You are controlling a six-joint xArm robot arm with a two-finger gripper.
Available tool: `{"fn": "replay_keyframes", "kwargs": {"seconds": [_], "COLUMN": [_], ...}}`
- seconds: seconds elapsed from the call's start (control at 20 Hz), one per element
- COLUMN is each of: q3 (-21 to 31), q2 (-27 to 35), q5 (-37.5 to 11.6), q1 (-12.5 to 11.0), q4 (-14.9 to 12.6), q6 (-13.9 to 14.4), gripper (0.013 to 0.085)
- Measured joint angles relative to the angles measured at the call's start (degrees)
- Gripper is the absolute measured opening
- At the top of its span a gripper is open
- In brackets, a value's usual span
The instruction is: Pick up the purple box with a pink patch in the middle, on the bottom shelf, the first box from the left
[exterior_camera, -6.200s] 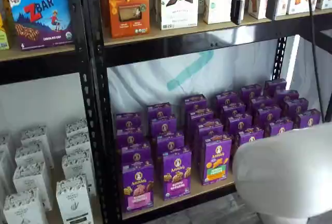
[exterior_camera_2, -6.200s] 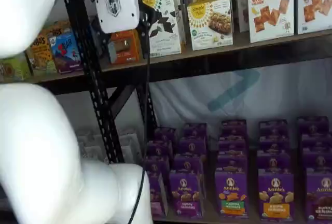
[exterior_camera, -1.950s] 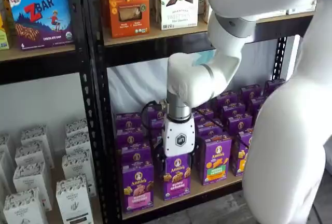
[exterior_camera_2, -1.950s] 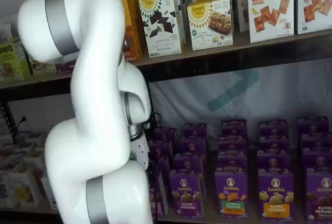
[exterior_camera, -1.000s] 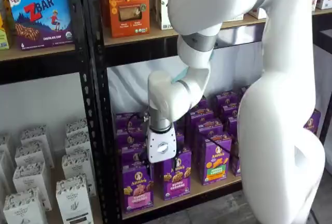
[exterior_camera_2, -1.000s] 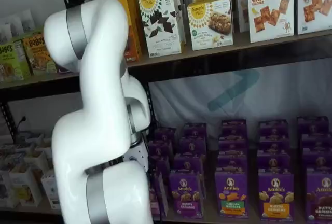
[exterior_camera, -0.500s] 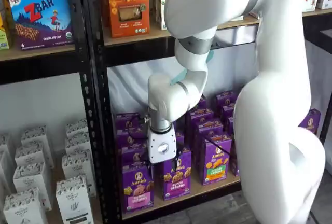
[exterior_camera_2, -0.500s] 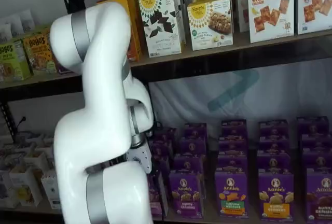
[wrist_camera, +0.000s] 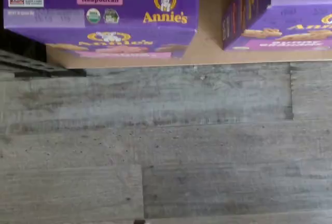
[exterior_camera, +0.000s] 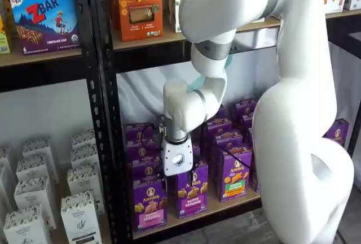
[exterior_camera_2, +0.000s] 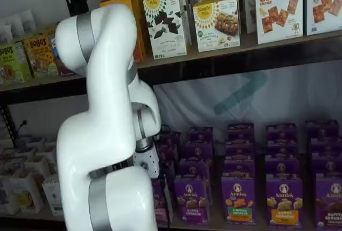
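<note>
The purple box (exterior_camera: 149,204) with the pink band stands at the front left of the bottom shelf (exterior_camera: 240,201). In the wrist view I look down on its top, the purple box (wrist_camera: 98,6) marked "Neapolitan" on a pink patch, at the edge of the tan board (wrist_camera: 207,47). My gripper (exterior_camera: 176,175) hangs with its white body just above the front row, up and to the right of this box. Its fingers do not show plainly. In a shelf view the arm hides most of the gripper (exterior_camera_2: 145,173) and of the box (exterior_camera_2: 159,209).
A purple-band carton (exterior_camera: 192,192) and a green-and-orange one (exterior_camera: 236,175) stand right of the box. A black upright (exterior_camera: 110,142) rises at its left. White cartons (exterior_camera: 79,210) fill the neighbouring bay. Grey plank floor (wrist_camera: 166,146) lies in front of the shelf.
The arm has come down from the top shelf to the bottom shelf's front row. In the last half second the gripper shifted slightly to the right.
</note>
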Motion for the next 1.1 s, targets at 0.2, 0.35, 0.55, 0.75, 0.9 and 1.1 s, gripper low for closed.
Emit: {"fn": "replay_keyframes", "kwargs": {"seconds": [0.2,0.35,0.55,0.75,0.9,1.1], "q3": [-1.5,-2.9,-5.1,-7.7,-10.0,-12.8], "q2": [1.3,2.6,4.8,7.4,9.5,11.9], "q5": [-0.1,-0.4,-1.5,-2.5,-3.1,-3.0], "q1": [-0.2,0.0,0.4,0.7,0.8,0.8], "q4": [-1.6,-0.7,0.3,1.8,2.4,0.4], "q6": [1.3,0.7,0.1,-1.0,-1.5,0.3], "gripper": [0.0850,0.0850,0.0850,0.0850,0.0850,0.0850]}}
